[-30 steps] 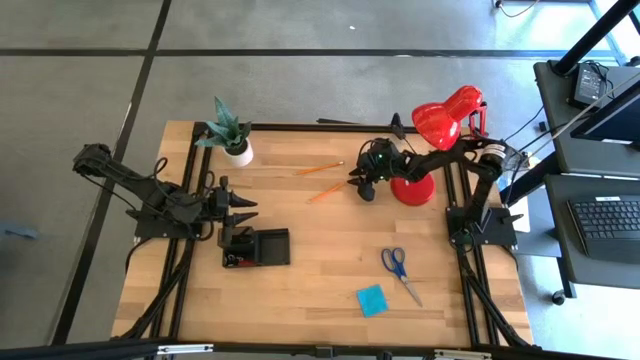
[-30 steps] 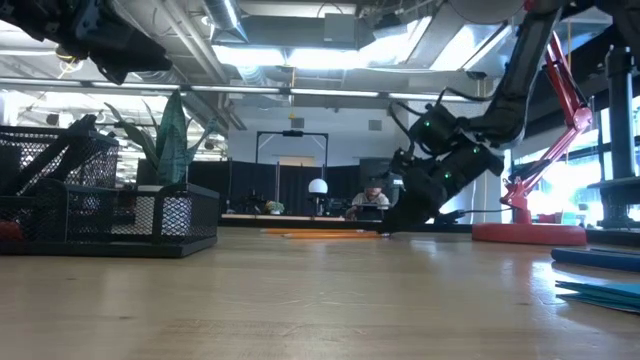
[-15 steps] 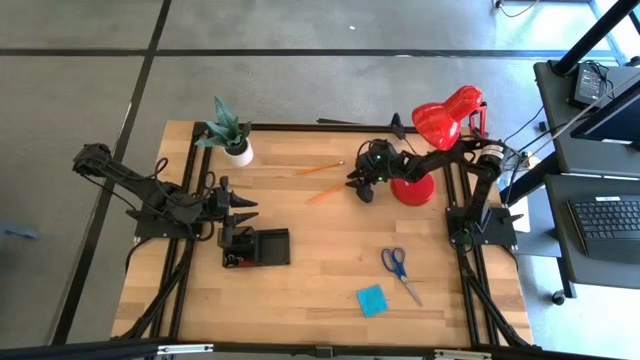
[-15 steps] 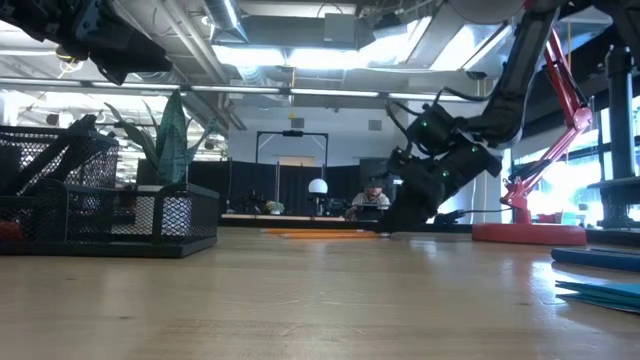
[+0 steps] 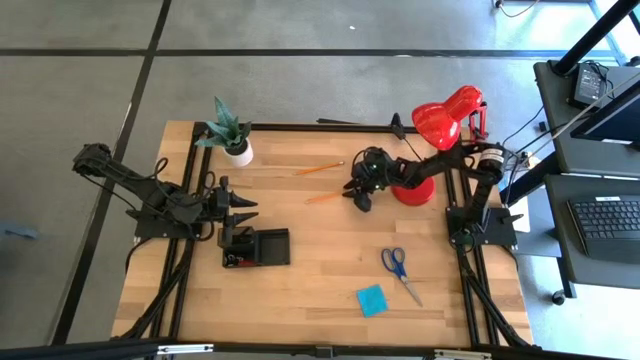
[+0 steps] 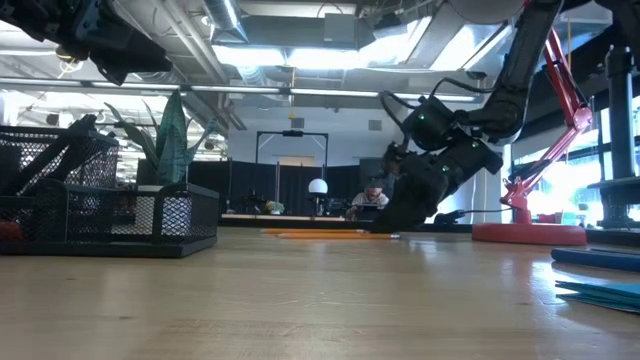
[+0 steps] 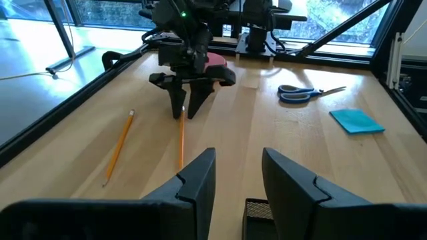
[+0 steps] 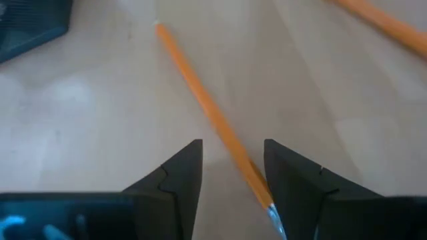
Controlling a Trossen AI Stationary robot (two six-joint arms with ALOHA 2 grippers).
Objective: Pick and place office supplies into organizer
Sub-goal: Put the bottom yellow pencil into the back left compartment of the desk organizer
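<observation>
My right gripper [image 5: 358, 196] is open and low over the table's middle. Its fingers stand on either side of the eraser end of an orange pencil [image 8: 200, 100] that lies flat on the wood; I cannot tell whether they touch it. The left wrist view shows that gripper [image 7: 185, 112] straddling the pencil [image 7: 181, 143]. A second orange pencil [image 5: 320, 168] lies farther back. My left gripper [image 5: 246, 209] waits open above the black mesh organizer [image 5: 258, 247]. Blue-handled scissors [image 5: 400, 268] and a blue sticky-note pad [image 5: 372, 299] lie toward the near right.
A red desk lamp [image 5: 440, 122] stands with its base right behind my right gripper. A potted green plant [image 5: 228, 132] sits at the far left. Bare wood lies between the pencils and the organizer [image 6: 100, 205].
My right gripper has moved a little toward the table's near edge and has come lower over the nearer pencil's end. It has stayed open.
</observation>
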